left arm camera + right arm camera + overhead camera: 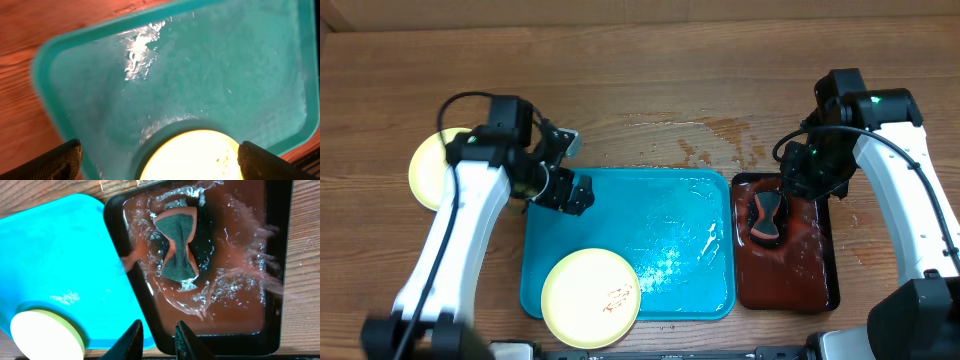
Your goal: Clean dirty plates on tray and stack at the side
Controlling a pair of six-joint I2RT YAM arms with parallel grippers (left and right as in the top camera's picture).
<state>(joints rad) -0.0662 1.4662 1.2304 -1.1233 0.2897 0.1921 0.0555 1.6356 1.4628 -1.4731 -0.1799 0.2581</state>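
This looks like a robot lab workstation. A white-and-black left arm point(460, 240) and right arm point(920, 200) rise from the 6 o'clock edge of a plain wooden desk point(640, 60), with cables trailing. A wet turquoise tray point(670, 230) lies at centre. At 3 o'clock, a water-filled dark tray point(815, 290) holds a sponge point(766, 218).

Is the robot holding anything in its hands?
Nothing. The left gripper is open over the turquoise tray; the right gripper is open near the sponge, not touching it.

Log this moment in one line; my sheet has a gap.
left tool: open, over tray; right tool: open, near sponge; dirty plate: on tray
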